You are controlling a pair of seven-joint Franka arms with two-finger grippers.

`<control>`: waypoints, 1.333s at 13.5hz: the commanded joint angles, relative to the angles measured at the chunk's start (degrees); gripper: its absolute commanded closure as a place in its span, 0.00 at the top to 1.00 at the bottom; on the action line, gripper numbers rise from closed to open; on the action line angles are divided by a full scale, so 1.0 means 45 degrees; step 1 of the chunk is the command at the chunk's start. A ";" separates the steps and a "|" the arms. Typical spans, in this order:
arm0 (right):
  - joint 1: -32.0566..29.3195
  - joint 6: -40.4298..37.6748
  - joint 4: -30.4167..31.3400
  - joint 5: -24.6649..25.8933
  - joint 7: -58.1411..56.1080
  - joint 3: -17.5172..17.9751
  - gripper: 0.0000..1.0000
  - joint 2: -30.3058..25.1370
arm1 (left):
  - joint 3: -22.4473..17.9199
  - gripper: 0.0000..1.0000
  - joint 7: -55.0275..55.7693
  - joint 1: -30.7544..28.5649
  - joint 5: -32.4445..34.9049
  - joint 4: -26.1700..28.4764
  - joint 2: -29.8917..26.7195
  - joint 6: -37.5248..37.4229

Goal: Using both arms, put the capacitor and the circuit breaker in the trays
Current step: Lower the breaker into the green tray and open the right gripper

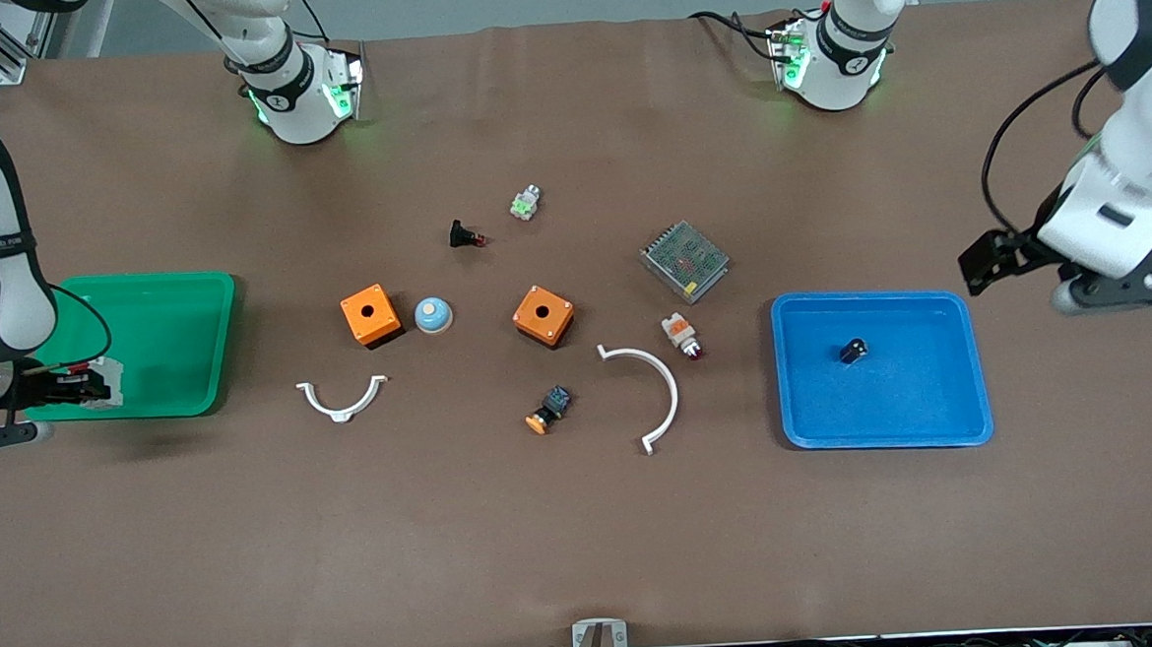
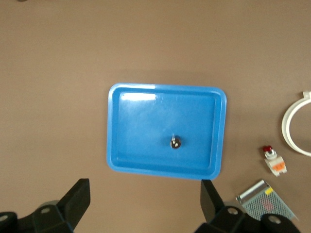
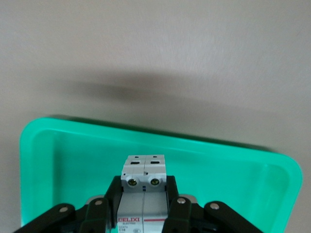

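A: Circuit breaker, the small white-and-grey rectangular block [image 3: 144, 187]: pinched between the fingers of the right gripper [image 1: 81, 383], held up in the air over the edge of the shallow green plastic tray [image 1: 186, 314] at the right arm's end of the table. Jaws pressed onto both flanks; printed face up in the right wrist view.

B: Risk there?

A: The hold sits over the tray's rim zone, not its middle. Let go here and the block could strike the wall, tip, or land outside on the brown table mat [image 1: 586, 520]. A drop from height might also bounce it.

B: And the capacitor?

A: The tiny black stubby cylinder [image 1: 854, 351] lies inside the flat blue plastic tray [image 1: 937, 433], apart from every wall. Looks placed.

B: Left side?

A: Left gripper [image 2: 146, 199] hangs clear of that blue tray, toward the left arm's end of the table, fingers spread and empty. It is moving. My only worry: a low sweep could nudge the tray and roll the cylinder.
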State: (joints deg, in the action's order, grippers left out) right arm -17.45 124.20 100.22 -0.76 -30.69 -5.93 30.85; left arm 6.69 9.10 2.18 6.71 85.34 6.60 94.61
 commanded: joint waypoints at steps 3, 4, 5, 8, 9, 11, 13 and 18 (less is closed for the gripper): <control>-0.0790 0.0037 0.0381 0.0247 -0.0075 0.0264 0.16 0.0312 | -0.0293 1.00 -0.0537 -0.0133 -0.1253 0.0370 -0.1505 -0.1452; -0.0829 0.0056 0.0655 0.0247 -0.0075 0.0264 0.17 0.0254 | -0.0644 1.00 -0.0962 -0.0036 -0.1489 0.0622 -0.1777 -0.1551; -0.0868 0.0076 0.0754 0.0228 -0.0056 0.0264 0.20 0.0253 | -0.0783 1.00 -0.1469 -0.0035 -0.1588 0.0934 -0.1993 -0.1552; -0.0889 -0.0196 0.0736 0.0228 -0.0056 0.0264 0.62 0.0176 | -0.1292 1.00 -0.1728 -0.0112 -0.1706 0.0996 -0.2054 -0.1572; -0.0811 -0.0314 0.0678 0.0228 -0.0056 0.0264 0.86 0.0078 | -0.1311 1.00 -0.1728 -0.0152 -0.1706 0.0938 -0.2015 -0.1553; -0.0558 -0.0334 0.0599 0.0228 -0.0056 0.0322 1.00 -0.0447 | -0.1331 1.00 -0.1709 -0.0152 -0.1706 0.0957 -0.1976 -0.1552; 0.0240 -0.0489 0.0580 0.0228 -0.0075 0.0322 1.00 -0.1363 | -0.1273 1.00 -0.1728 -0.0114 -0.1706 0.0996 -0.1956 -0.1572; 0.2467 -0.1602 0.0384 0.0228 0.0313 0.0322 1.00 -0.3591 | -0.1135 1.00 -0.1689 -0.0016 -0.1472 0.0957 -0.1917 -0.1572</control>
State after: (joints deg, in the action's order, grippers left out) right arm -9.22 118.41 100.69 -0.76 -30.60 -4.20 18.95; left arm 1.46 2.08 2.16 0.01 89.00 -1.27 87.56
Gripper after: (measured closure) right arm 0.000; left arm 0.000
